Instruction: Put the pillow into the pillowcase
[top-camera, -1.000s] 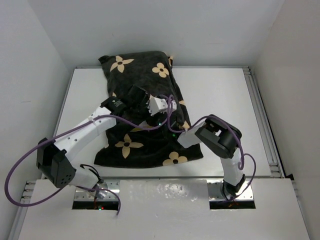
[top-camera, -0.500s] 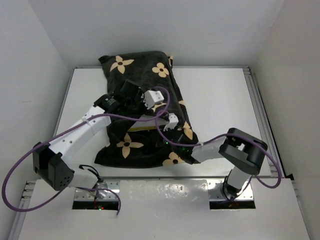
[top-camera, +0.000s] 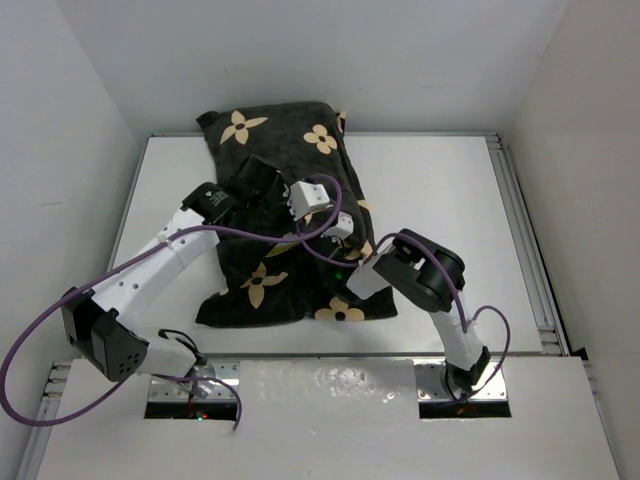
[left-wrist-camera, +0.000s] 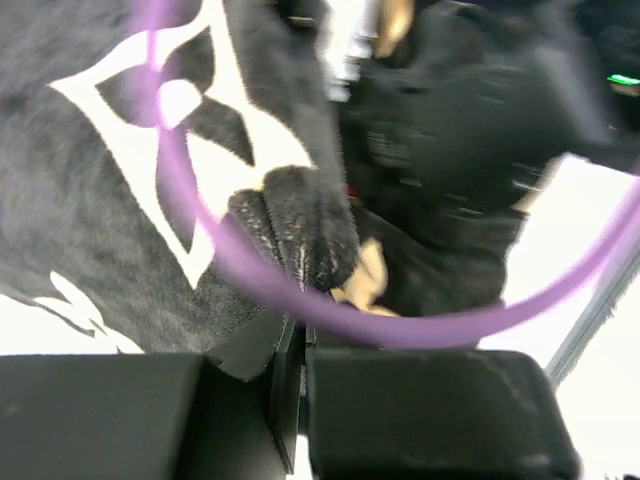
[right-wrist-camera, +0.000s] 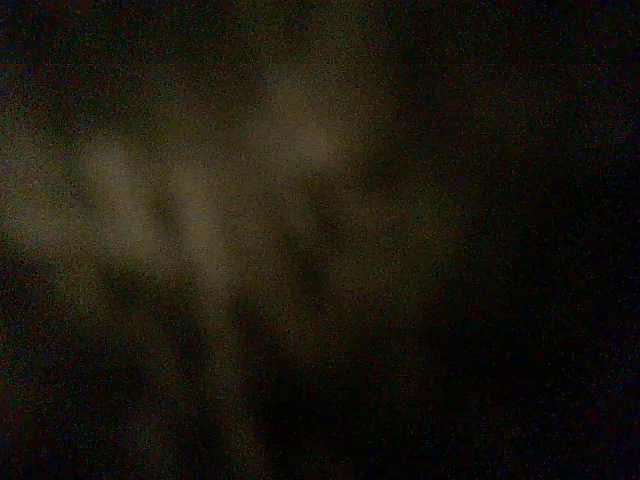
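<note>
Pinching the pillowcase (top-camera: 262, 283), left tool (left-wrist-camera: 301, 338) closed; right tool closed, hidden.

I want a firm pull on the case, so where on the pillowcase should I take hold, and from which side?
Probably the near hem of the pillowcase, coming in low from the robot's side. That edge lies flat and slack on the table, so a fold can be pinched there. The far end bulges, full and taut, and offers little to bite on.
</note>
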